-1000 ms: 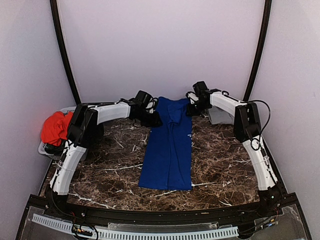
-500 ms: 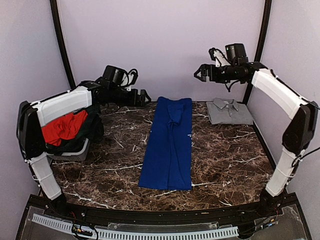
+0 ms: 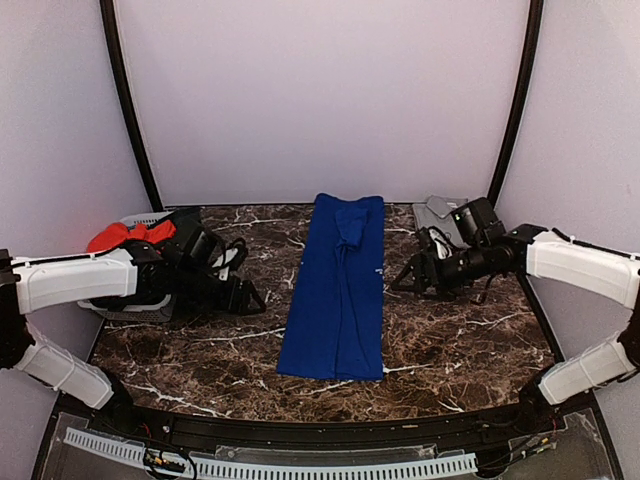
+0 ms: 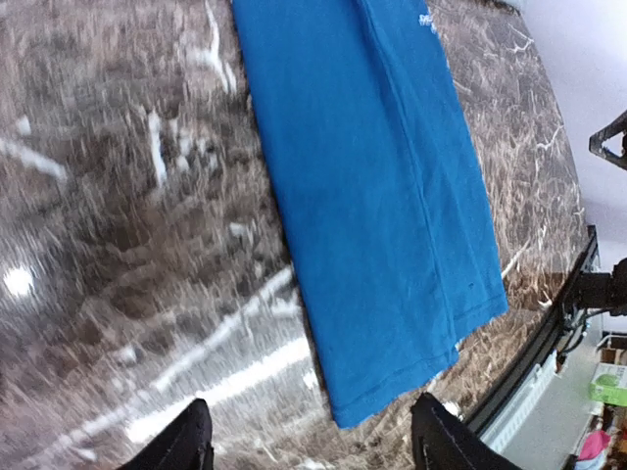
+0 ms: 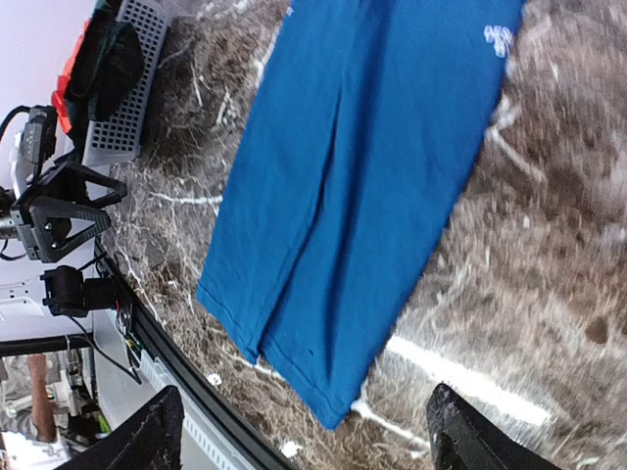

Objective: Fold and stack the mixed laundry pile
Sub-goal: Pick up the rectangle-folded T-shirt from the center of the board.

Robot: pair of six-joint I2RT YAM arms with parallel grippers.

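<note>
Blue shirt (image 3: 335, 290) lies flat in a long narrow strip down the middle of the table (image 3: 200, 350), one end at the back wall, the other toward me. My left claw (image 4: 313, 441) hangs low over the marble just left of that strip, fingers spread wide, nothing between them. My right claw (image 5: 304, 431) mirrors it on the right side, also spread wide and empty, and I can see the white print (image 5: 498, 37) near the shirt's far end. Grey shirt (image 3: 437, 210) sits folded in the back right corner, partly behind my right arm. Over on the left, the red garment (image 3: 125, 235) and dark cloth (image 5: 108, 54) lie in the basket (image 5: 132, 98).
</note>
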